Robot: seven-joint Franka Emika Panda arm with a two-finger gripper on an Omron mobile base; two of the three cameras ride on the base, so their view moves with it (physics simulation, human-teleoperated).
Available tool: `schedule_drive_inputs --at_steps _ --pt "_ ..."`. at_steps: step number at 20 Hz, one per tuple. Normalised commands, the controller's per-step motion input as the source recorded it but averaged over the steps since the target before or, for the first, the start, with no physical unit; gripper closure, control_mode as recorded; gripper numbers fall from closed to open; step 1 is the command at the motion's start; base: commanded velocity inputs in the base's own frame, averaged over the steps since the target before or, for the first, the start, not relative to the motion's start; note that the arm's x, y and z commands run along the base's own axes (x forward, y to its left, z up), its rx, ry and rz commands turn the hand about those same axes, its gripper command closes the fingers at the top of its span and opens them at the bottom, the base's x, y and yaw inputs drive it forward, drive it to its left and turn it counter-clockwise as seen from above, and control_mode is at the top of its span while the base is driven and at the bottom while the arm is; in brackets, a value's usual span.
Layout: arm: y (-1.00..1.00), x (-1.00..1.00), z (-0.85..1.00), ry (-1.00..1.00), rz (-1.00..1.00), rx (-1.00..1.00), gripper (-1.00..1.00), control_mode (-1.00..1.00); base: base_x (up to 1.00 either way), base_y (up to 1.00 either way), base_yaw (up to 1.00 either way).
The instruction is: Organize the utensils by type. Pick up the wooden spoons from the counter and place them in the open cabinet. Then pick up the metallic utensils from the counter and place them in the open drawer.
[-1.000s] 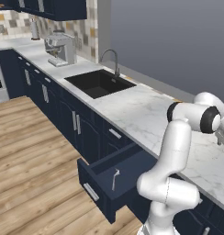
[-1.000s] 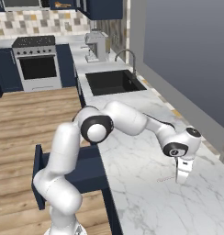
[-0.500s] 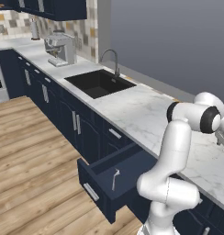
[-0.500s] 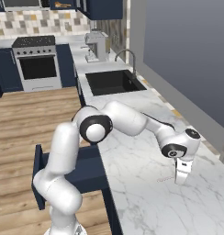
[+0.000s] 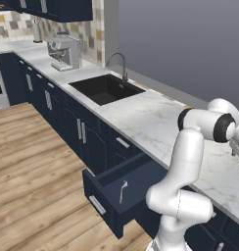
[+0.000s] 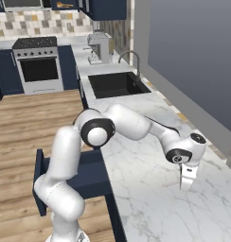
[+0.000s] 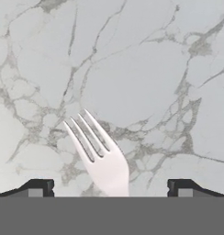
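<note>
A thin white fork (image 7: 101,158) lies flat on the white marble counter (image 7: 132,69), tines pointing away from the hand. My gripper (image 7: 111,190) is open just above it, one dark fingertip (image 7: 36,187) on each side of the handle, not touching it. From the right base camera the gripper (image 6: 186,182) points straight down at the counter (image 6: 136,189), with the fork (image 6: 169,185) a faint line beside it. The open drawer (image 5: 116,196) stands pulled out below, with a slim metal utensil (image 5: 122,190) lying inside. The hand (image 5: 237,149) sits at the frame's right edge.
A black sink (image 6: 116,84) with a tap (image 6: 132,59) is set in the counter further along. A coffee machine (image 6: 99,46) and a stove (image 6: 39,64) lie beyond. Navy base cabinets (image 5: 77,132) line the wooden floor (image 5: 33,186).
The hand has sunk slightly toward the counter over the fork. The fingers stay apart.
</note>
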Motion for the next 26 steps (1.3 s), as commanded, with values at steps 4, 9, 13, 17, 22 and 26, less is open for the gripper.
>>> schedule_drive_inputs --at_steps 4,9,13,17,22,26 --pt "0.13 -0.20 -0.07 0.00 0.00 0.00 -1.00 -1.00 0.00 0.00 0.00" --pt "0.21 -0.06 -0.04 0.00 0.00 -0.03 -1.00 -1.00 0.00 0.00 0.00" --pt "0.21 0.00 -0.09 -0.02 0.00 -0.03 -1.00 -1.00 0.00 0.00 0.00" --pt "0.06 0.00 -0.20 0.00 0.00 -0.05 -1.00 -1.00 0.00 0.00 0.00" --pt "-0.02 0.00 -0.31 -0.01 0.00 -0.04 -1.00 -1.00 0.00 0.00 0.00" --pt "-0.02 0.00 -0.30 -0.01 0.00 0.00 -1.00 -1.00 0.00 0.00 0.00"
